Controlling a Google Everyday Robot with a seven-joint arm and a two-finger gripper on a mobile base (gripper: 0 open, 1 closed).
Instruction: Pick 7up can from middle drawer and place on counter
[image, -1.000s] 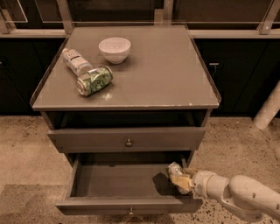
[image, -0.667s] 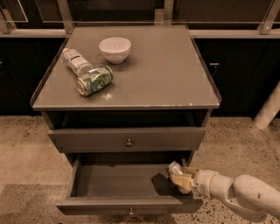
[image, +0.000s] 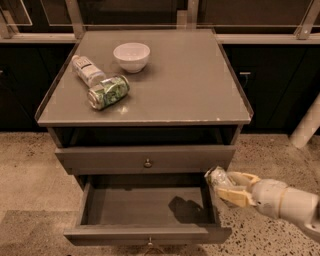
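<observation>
Now my gripper (image: 223, 188), lower right, grips the 7up can (image: 216, 176) above the open middle drawer's (image: 145, 234) right wall, clear for carrying up to the counter (image: 190, 75).

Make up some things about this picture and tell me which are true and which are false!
1. The bowl stands on the counter. True.
2. The green can stands upright. False: it lies on its side on the counter.
3. The hand hovers over the counter. False: it is low down, at the right side of the open drawer.
4. The bottle lies next to the green can. True.
5. The hand holds a silvery can. True.
6. Every drawer is shut. False: the lowest one is pulled open.
</observation>
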